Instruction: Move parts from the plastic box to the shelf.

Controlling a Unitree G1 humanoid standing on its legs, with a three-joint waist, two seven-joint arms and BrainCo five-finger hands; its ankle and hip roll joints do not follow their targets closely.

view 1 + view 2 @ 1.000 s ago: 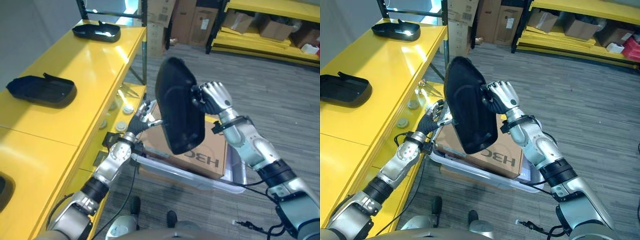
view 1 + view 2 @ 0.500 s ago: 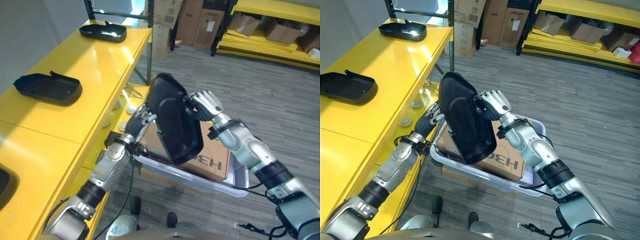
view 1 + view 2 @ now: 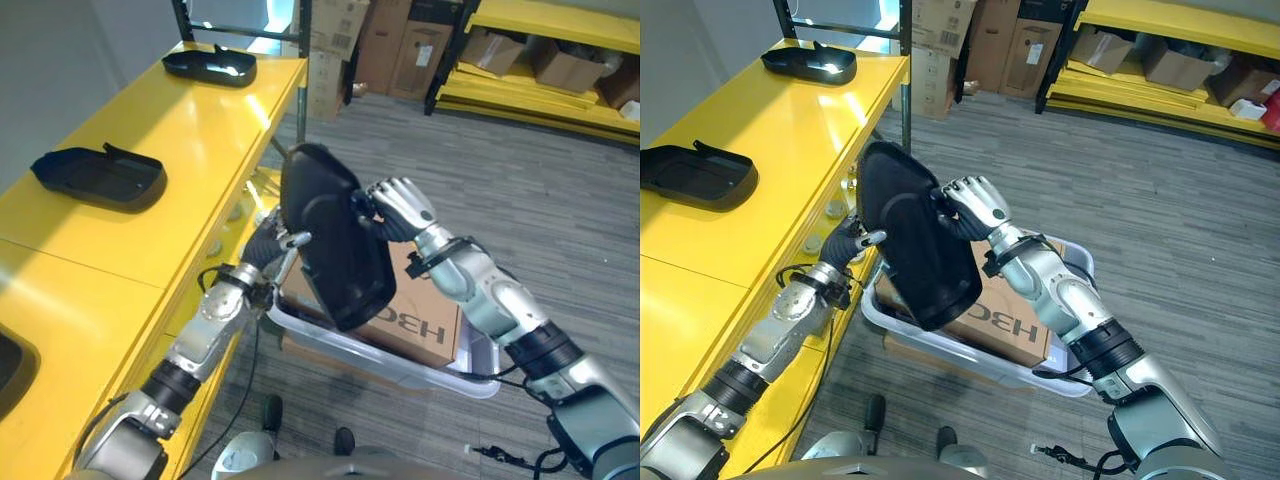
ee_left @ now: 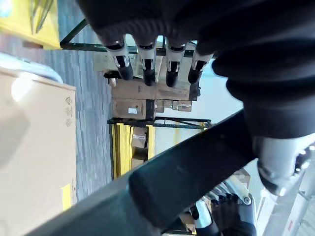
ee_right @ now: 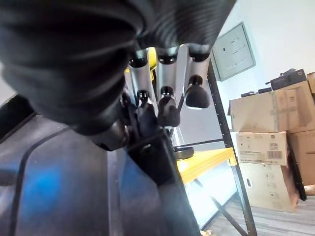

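**Black part held up over the box, both hands on it**

R hand [image 3: 398, 206] is curled tight on the far edge of a large black plastic part [image 3: 335, 240], fingers wrapped over its rim; R wrist view shows the dark fingertips [image 5: 167, 112] pressed down on the part's black surface. Part is tilted, near upright, rounded end up, hollow side w/ raised inner panel facing the camera. It hangs in the air above the clear plastic box [image 3: 385, 352], not touching box or shelf.

L hand [image 3: 268, 240] comes up from lower left, at the part's near edge, side toward the shelf. Thumb [image 3: 296, 239] pokes out against the part; in L wrist view its fingers [image 4: 147, 64] stand fairly straight in a row, w/ the part's dark edge crossing between them and the thumb. Looks like a support touch, not a closed grip.

Box sits on the grey floor just beside the yellow shelf [image 3: 160, 150], w/ a brown cardboard carton [image 3: 415, 310] lying inside it, under the raised part.

On the shelf's top level: three more black parts, well apart. One [image 3: 98, 175] near the shelf's left edge, mid-way along; another [image 3: 210, 65] at the far end by the dark upright post [image 3: 303, 40]; a third nearer, only partly in view. Small round pieces [image 3: 813, 243] lie on the lower shelf level near the L hand.

Background: more yellow racking [image 3: 530, 95] w/ cardboard boxes [image 3: 395, 40] across the floor.
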